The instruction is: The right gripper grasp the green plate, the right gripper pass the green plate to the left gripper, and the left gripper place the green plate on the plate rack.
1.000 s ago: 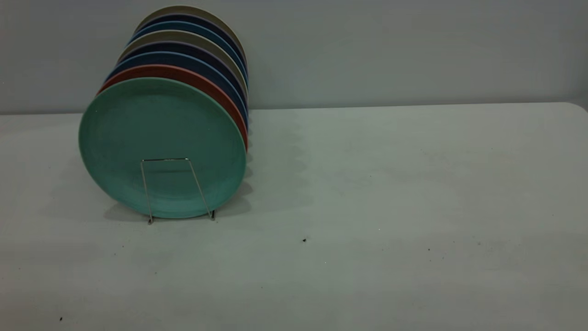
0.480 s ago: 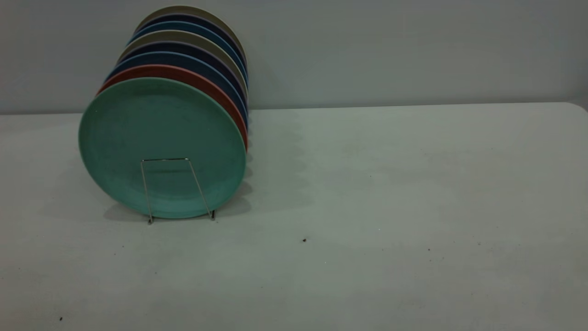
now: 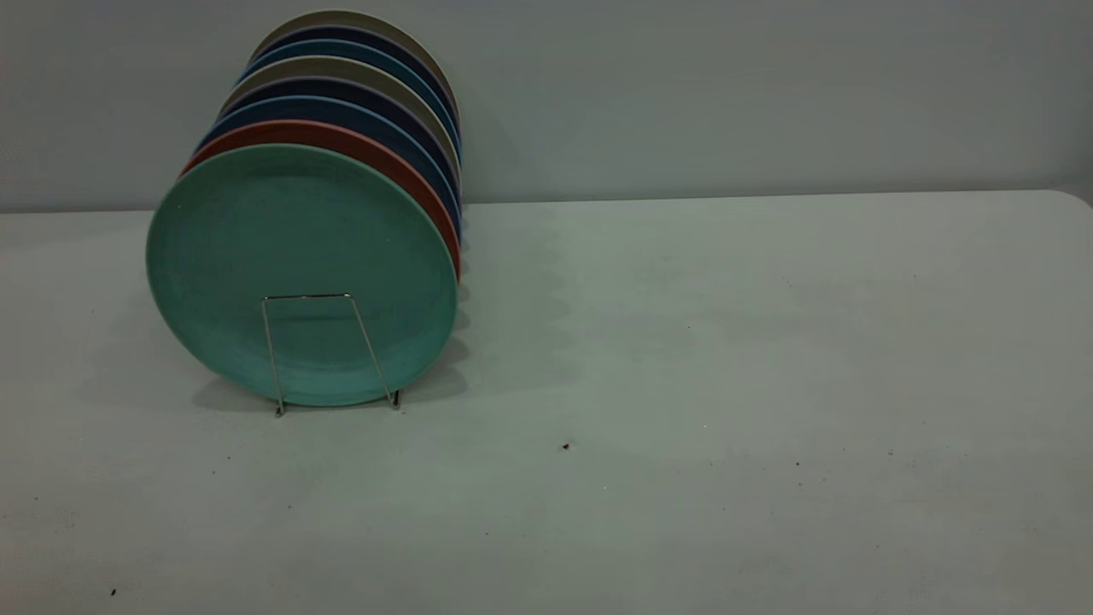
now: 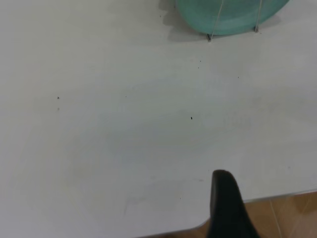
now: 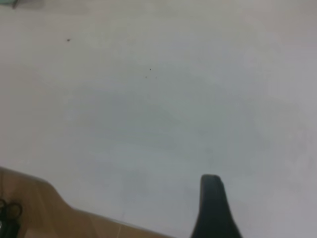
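From the outside camera I see the green plate [image 3: 301,273] standing on edge at the front of the plate rack [image 3: 329,352], on the left side of the table [image 3: 726,384]. One wire loop of the rack crosses the plate's lower face, its two feet on the tabletop. Behind the green plate stand a salmon plate [image 3: 341,137], then dark blue plates [image 3: 341,109] and beige ones, all upright in a row running back toward the wall [image 3: 726,94].

Neither arm shows in the outside camera. On my left wrist camera, only one black finger [image 4: 227,206] of the left gripper is visible, hanging over the table's near edge, well apart from the plate's lower rim [image 4: 228,15] and the rack feet. It holds nothing I can see, but I cannot tell how far open it is.

On my right wrist camera, again one black finger [image 5: 214,208] of the right gripper appears, over bare tabletop near the edge; its opening I likewise cannot tell.
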You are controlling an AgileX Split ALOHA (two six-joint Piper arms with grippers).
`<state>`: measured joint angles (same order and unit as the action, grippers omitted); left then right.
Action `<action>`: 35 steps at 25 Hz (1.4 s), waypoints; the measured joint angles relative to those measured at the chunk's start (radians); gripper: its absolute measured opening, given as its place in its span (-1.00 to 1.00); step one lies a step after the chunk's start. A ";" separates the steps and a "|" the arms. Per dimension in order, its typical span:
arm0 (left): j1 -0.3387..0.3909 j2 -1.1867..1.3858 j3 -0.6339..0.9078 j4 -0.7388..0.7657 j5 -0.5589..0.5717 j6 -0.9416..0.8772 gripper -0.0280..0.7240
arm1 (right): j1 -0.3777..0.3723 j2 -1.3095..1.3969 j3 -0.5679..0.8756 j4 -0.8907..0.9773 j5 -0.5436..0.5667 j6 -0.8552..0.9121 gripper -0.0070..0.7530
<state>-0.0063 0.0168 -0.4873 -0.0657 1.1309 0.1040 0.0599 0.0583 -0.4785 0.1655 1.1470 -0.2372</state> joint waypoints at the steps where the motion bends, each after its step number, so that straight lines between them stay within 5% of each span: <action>1: 0.000 0.000 0.000 0.000 0.000 0.000 0.33 | 0.000 -0.001 0.000 0.000 0.000 0.000 0.42; 35: 0.000 -0.038 0.000 0.000 0.001 -0.001 0.33 | 0.000 -0.077 0.000 -0.002 0.000 0.001 0.42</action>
<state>-0.0063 -0.0216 -0.4873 -0.0657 1.1319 0.1028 0.0599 -0.0183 -0.4785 0.1637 1.1469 -0.2362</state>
